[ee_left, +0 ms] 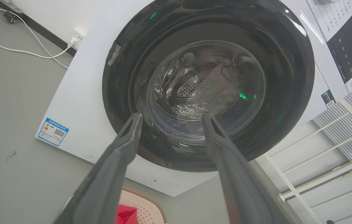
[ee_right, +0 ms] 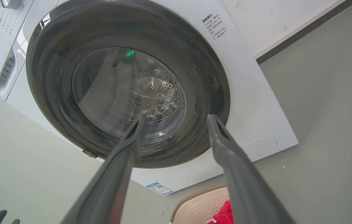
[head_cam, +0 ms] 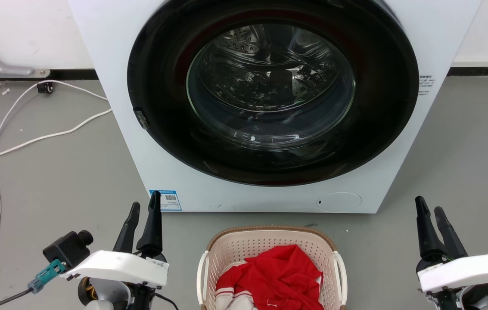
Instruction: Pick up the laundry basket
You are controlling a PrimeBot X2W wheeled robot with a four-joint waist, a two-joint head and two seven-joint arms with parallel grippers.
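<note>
While wrists glimpse laundry basket (ee_left: 149, 207), head — handles (head_cam: 202, 275)

The laundry basket (head_cam: 235, 252) is coloured cream-beige, with its walls patterned in small perforations. Its rim is finished in a brown woven look and its handles in white. The garment (head_cam: 278, 275) is coloured red, with white patches. The washer (head_cam: 209, 189) is cased in white, its door (head_cam: 162, 107) is ringed in glossy black, and its label (head_cam: 166, 200) is printed blue and white. The floor (head_cam: 54, 172) is seen as plain grey and the cable (head_cam: 32, 140) as white. The fingers of the left gripper (head_cam: 145, 201) and right gripper (head_cam: 429, 206) are coloured black.
</note>
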